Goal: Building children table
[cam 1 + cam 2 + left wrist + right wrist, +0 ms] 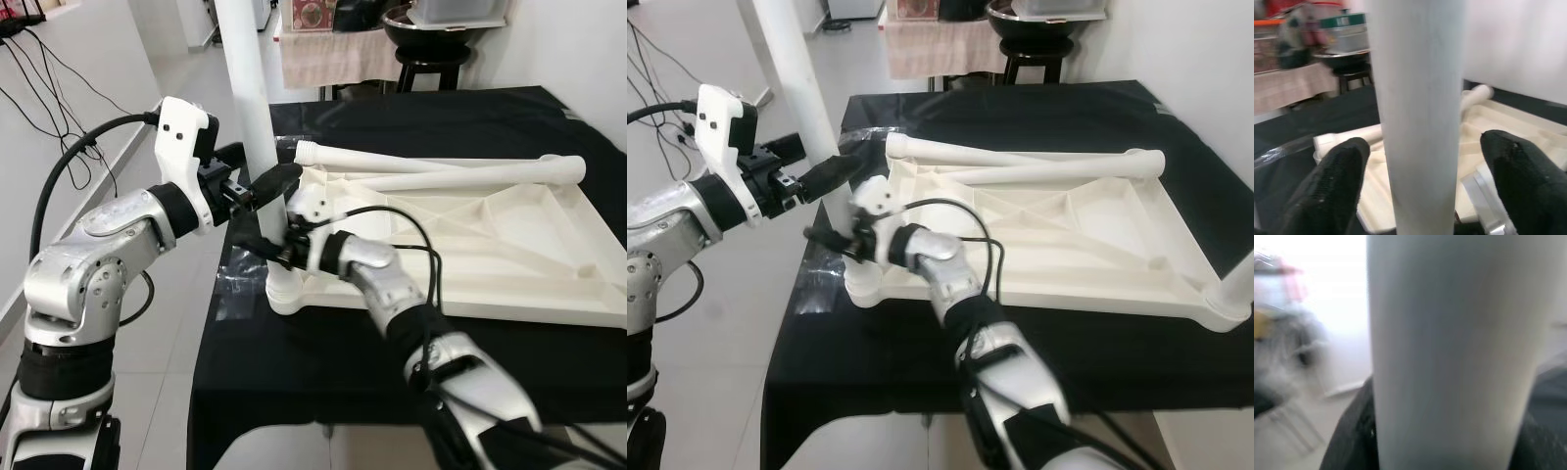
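Note:
An upside-down white plastic tabletop (pixel 509 245) lies on a black cloth. A white table leg (pixel 250 98) stands upright in its near-left corner socket (pixel 286 289). My left gripper (pixel 269 186) reaches in from the left at mid height, its two black fingers (pixel 1337 186) on either side of the leg with small gaps, open. My right gripper (pixel 279 245) is lower down, just above the socket, shut on the same leg (pixel 1449 357). Two more white legs (pixel 460 176) lie across the tabletop's far side.
The black-covered table (pixel 294 382) ends just left of the socket, with grey floor beyond. Clear plastic wrap (pixel 235 279) lies at that edge. A black stool with a dark bowl (pixel 431 34) and a cloth-covered stand (pixel 328 54) are at the back. Cables (pixel 39 78) trail at the left.

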Robot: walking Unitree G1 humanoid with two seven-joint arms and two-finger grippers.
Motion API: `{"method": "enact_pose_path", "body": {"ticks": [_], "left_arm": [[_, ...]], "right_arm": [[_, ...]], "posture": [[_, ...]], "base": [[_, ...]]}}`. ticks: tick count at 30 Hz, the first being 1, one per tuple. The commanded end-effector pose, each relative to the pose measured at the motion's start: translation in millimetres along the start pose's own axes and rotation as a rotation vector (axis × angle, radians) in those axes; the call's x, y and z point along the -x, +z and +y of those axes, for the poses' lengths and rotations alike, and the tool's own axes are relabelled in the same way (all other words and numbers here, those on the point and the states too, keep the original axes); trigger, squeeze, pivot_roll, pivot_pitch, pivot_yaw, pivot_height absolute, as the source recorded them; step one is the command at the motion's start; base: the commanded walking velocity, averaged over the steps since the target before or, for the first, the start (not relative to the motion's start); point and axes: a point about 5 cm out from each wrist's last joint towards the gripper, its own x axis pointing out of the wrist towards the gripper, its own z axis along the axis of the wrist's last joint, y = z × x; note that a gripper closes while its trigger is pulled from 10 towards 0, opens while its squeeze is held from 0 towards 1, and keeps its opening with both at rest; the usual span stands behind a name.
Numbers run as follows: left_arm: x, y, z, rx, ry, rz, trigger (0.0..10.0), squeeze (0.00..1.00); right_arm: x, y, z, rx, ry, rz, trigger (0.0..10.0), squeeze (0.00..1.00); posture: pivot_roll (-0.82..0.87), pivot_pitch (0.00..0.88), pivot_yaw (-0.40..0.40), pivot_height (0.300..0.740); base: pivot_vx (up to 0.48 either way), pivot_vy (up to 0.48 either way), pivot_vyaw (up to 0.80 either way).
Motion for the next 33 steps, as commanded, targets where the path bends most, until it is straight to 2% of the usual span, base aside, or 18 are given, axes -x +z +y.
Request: {"method": "enact_pose_path", "body": {"ticks": [1, 2, 3, 6, 8, 12, 13, 14, 15, 16, 17, 24, 25, 26, 28, 30, 31, 33], "left_arm": [[0.4, -4, 1.4, 0.011, -0.003, 0.027, 10.0, 0.0], [0.4, -4, 1.4, 0.011, -0.003, 0.027, 10.0, 0.0], [-1.7, -5, -0.6, 0.01, -0.013, 0.029, 10.0, 0.0], [-3.9, -6, -2.9, 0.012, -0.022, 0.027, 10.0, 0.0], [-8.4, -6, -4.5, 0.009, -0.029, 0.023, 10.0, 0.0], [-9.1, -4, -1.6, -0.001, -0.014, 0.022, 10.0, 0.0], [-8.6, -4, -0.4, -0.003, -0.01, 0.022, 4.0, 0.0], [-7.6, -5, -0.4, -0.002, -0.013, 0.024, 2.4, 0.0], [-6.4, -5, -0.5, 0.001, -0.019, 0.025, 0.0, 0.0], [-6.4, -5, -0.5, 0.001, -0.019, 0.025, 0.0, 0.0], [-5.0, -6, -0.3, 0.002, -0.022, 0.028, 0.0, 0.0], [-4.2, -6, 0.5, 0.003, -0.026, 0.029, 0.0, 0.0], [-4.6, -6, -0.1, 0.003, -0.029, 0.026, 0.0, 0.0], [-4.6, -6, -0.1, 0.003, -0.029, 0.026, 0.0, 0.0], [-4.9, -6, -0.5, 0.003, -0.031, 0.024, 0.0, 0.0], [-5.0, -6, -0.6, 0.003, -0.032, 0.024, 0.0, 0.0], [-5.0, -6, -0.6, 0.003, -0.032, 0.024, 0.0, 0.0], [-5.1, -6, -1.2, 0.002, -0.035, 0.023, 0.0, 0.0]], "right_arm": [[7.6, -29, 42.6, -0.09, -0.037, 0.163, 0.0, 0.0], [7.6, -29, 42.6, -0.09, -0.037, 0.163, 0.0, 0.0], [5.8, -29, 52.3, -0.097, -0.009, 0.154, 0.0, 0.0], [1.4, -31, 52.1, -0.095, 0.007, 0.157, 0.0, 0.0], [-9.5, -29, 43.7, -0.028, 0.014, 0.131, 0.0, 0.0], [-15.4, -26, 39.7, 0.003, 0.005, 0.117, 0.0, 0.0], [-16.7, -26, 38.5, 0.0, -0.003, 0.115, 0.0, 0.0], [-15.0, -23, 39.2, 0.003, -0.025, 0.126, 0.0, 0.0], [-13.5, -22, 38.4, -0.006, -0.041, 0.135, 0.0, 0.0], [-13.5, -22, 38.4, -0.006, -0.041, 0.135, 0.0, 0.0], [-10.9, -18, 35.9, -0.003, -0.061, 0.141, 10.0, 0.0], [-10.3, -4, 14.1, 0.01, -0.025, 0.089, 10.0, 0.0], [-9.5, 4, 4.7, 0.001, 0.148, 0.03, 10.0, 1.0], [-9.5, 4, 4.7, 0.001, 0.148, 0.03, 10.0, 1.0], [-5.2, 14, -6.6, 0.005, 0.309, -0.025, 10.0, 1.0], [-2.7, 17, -10.4, 0.007, 0.365, -0.04, 10.0, 1.0], [-2.7, 17, -10.4, 0.007, 0.365, -0.04, 10.0, 1.0], [1.2, 19, -20.8, 0.027, 0.473, -0.025, 10.0, 1.0]], "posture": [[0.02, 0.107, 0.055, 0.74], [0.02, 0.107, 0.055, 0.74], [0.01, 0.09, 0.06, 0.74], [0.01, 0.087, 0.06, 0.74], [0.01, 0.075, 0.055, 0.74], [0.01, 0.075, 0.055, 0.74], [0.02, 0.069, 0.058, 0.74], [0.02, 0.069, 0.059, 0.74], [0.02, 0.069, 0.06, 0.74], [0.02, 0.069, 0.06, 0.74], [0.02, 0.071, 0.061, 0.74], [0.02, 0.069, 0.059, 0.74], [0.01, 0.068, 0.058, 0.74], [0.01, 0.068, 0.058, 0.74], [0.01, 0.067, 0.059, 0.74], [0.01, 0.067, 0.059, 0.74], [0.01, 0.067, 0.059, 0.74], [0.01, 0.066, 0.059, 0.74]], "base": [[0.0, 0.0, 0.0], [0.0, 0.0, 0.0], [0.0, 0.0, 0.0], [0.0, 0.0, 0.0], [0.0, 0.0, 0.0], [0.0, 0.0, 0.0], [0.0, 0.0, 0.0], [0.0, 0.0, 0.0], [0.0, 0.0, 0.0], [0.0, 0.0, 0.0], [0.0, 0.0, 0.0], [0.0, 0.0, 0.0], [0.0, 0.0, 0.0], [0.0, 0.0, 0.0], [0.0, 0.0, 0.0], [0.0, 0.0, 0.0], [0.0, 0.0, 0.0], [0.0, 0.0, 0.0]]}}
